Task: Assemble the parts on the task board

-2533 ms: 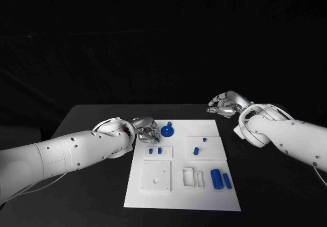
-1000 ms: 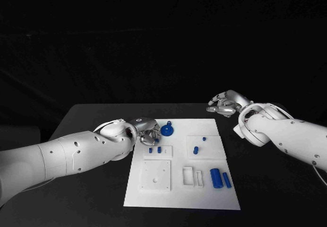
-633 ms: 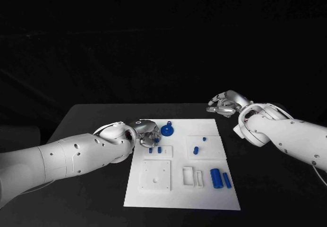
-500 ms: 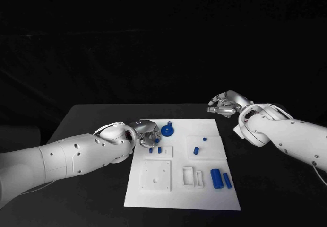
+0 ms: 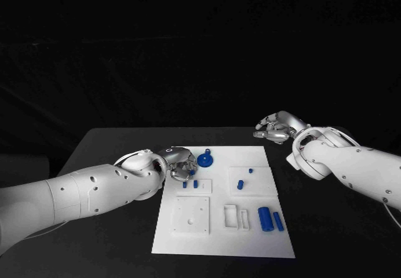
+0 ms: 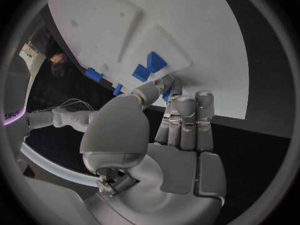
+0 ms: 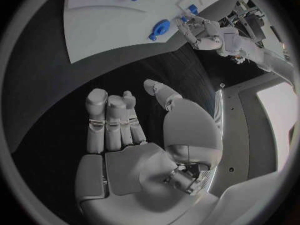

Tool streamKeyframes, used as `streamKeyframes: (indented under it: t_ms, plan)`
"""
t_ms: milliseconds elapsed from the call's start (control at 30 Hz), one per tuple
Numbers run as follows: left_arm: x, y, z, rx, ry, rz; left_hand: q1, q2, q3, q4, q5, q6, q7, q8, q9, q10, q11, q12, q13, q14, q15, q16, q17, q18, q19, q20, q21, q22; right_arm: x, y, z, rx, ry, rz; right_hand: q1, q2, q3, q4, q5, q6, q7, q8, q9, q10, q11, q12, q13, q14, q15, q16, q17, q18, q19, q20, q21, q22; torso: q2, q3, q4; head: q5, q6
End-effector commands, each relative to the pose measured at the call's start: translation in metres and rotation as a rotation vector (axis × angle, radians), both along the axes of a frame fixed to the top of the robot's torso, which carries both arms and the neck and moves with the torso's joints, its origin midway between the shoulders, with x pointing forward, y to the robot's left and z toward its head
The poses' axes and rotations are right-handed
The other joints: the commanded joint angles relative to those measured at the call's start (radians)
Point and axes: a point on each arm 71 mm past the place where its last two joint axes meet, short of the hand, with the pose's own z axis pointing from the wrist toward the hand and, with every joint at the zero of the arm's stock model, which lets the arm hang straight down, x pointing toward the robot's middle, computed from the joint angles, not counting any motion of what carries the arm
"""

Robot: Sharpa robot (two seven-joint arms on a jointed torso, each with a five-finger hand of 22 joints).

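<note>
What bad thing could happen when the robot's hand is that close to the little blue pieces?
The left hand sits at the task board's edge, fingers right by two small upright blue pegs. It might bump them loose or knock them over. The round blue part lies close beside that hand too, so a sideways sweep could shove it. The right hand hangs off the board and looks harmless.
</note>
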Motion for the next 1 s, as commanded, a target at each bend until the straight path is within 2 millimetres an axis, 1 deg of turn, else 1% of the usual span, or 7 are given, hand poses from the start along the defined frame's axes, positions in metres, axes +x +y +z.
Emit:
streamKeyframes:
  t_ms: [33,600,833,900,933,967,1000]
  plan:
    - [0.0,0.001,0.0,-0.01,-0.002,0.002,0.004,-0.009,0.0,0.004,-0.003,-0.007,0.0,-0.003,-0.001,-0.007,-0.001,-0.004,0.001,-0.002,0.006,-0.005,-0.002,0.064,-0.002,-0.012,-0.007,0.005,0.0,0.001,0.0,-0.006,0.004,0.014,0.001,0.007,-0.003,-0.006,0.006,0.0,0.009,-0.007,-0.002,0.0,-0.004,0.005,-0.001,0.007,-0.002,-0.004,-0.001,0.085,0.0,-0.009,-0.006,0.007,0.0,0.0001,-0.0002,0.0,0.001]
    - [0.01,0.029,0.002,-0.01,-0.013,0.075,0.02,-0.018,0.005,0.0,0.002,-0.01,0.0,0.0,-0.002,-0.014,0.002,-0.008,0.002,-0.005,0.009,-0.005,-0.004,0.067,-0.004,-0.008,-0.008,0.006,-0.001,0.0,-0.002,-0.009,0.014,0.048,0.005,0.001,-0.003,-0.016,0.003,-0.003,0.01,-0.008,-0.002,-0.01,-0.002,-0.003,-0.008,-0.001,-0.001,-0.012,-0.004,0.085,-0.008,-0.007,-0.013,0.007,0.0,-0.0001,0.0002,-0.001,0.005]
    - [0.019,0.046,0.01,-0.096,-0.025,0.147,0.022,-0.017,0.006,-0.001,0.003,-0.01,0.001,0.0,-0.002,-0.016,0.003,-0.009,0.002,-0.005,0.009,-0.006,-0.004,0.067,-0.004,-0.008,-0.009,0.006,-0.004,0.002,-0.003,0.02,0.035,0.122,0.007,0.002,-0.002,-0.02,0.002,-0.005,0.011,-0.009,-0.003,-0.014,-0.002,-0.015,-0.02,-0.006,0.0,-0.017,-0.007,0.085,-0.012,-0.004,-0.018,0.007,0.0,0.0,0.0003,-0.003,0.009]
    - [0.02,0.052,0.013,-0.16,-0.004,0.181,0.024,-0.016,0.007,0.0,0.004,-0.009,0.002,0.002,-0.002,-0.017,0.003,-0.009,0.001,-0.006,0.01,-0.006,-0.005,0.067,-0.004,-0.007,-0.009,0.006,-0.006,0.004,-0.004,0.018,0.042,0.16,0.015,0.002,0.003,-0.028,-0.009,-0.009,0.012,-0.012,-0.004,-0.029,0.0,-0.034,-0.032,-0.015,0.002,-0.027,-0.012,0.084,-0.021,-0.003,-0.025,0.005,0.0,0.0,0.0003,-0.005,0.013]
    - [0.021,0.055,0.014,-0.204,0.02,0.206,0.026,-0.007,0.011,0.003,0.007,0.0,0.012,0.007,0.0,-0.015,0.003,-0.008,0.002,-0.006,0.01,-0.006,-0.005,0.067,-0.003,-0.007,-0.009,0.006,-0.007,0.004,-0.004,0.015,0.046,0.179,0.047,0.006,0.026,-0.051,-0.041,-0.016,0.002,-0.015,-0.004,-0.097,0.002,-0.106,-0.068,-0.032,0.02,-0.041,-0.018,0.081,-0.036,-0.005,-0.037,0.002,0.0,-0.0001,0.0002,-0.005,0.013]
    - [0.024,0.06,0.018,-0.294,0.075,0.254,0.024,-0.005,0.012,0.008,0.007,0.007,0.02,0.012,0.002,-0.014,0.003,-0.007,0.003,-0.008,0.01,-0.009,-0.007,0.067,-0.004,-0.006,-0.01,0.005,-0.009,0.006,-0.005,0.003,0.054,0.209,0.07,0.021,0.062,-0.075,-0.108,-0.018,0.023,-0.013,-0.003,-0.125,0.012,-0.273,-0.194,-0.052,0.025,-0.056,-0.029,0.082,-0.064,0.005,-0.057,-0.001,0.0,0.0002,0.0003,-0.009,0.015]
    - [0.026,0.063,0.021,-0.363,0.113,0.287,0.018,-0.005,0.014,0.016,0.007,0.009,0.02,0.015,0.002,-0.016,0.005,-0.008,0.003,-0.023,0.012,-0.027,-0.016,0.065,-0.014,-0.002,-0.019,0.002,-0.01,0.006,-0.005,-0.009,0.052,0.224,0.073,0.02,0.069,-0.084,-0.116,-0.017,0.028,-0.011,-0.002,-0.111,0.018,-0.324,-0.24,-0.052,0.021,-0.056,-0.031,0.084,-0.065,0.01,-0.059,0.0,0.0,0.0006,0.0006,-0.013,0.018]
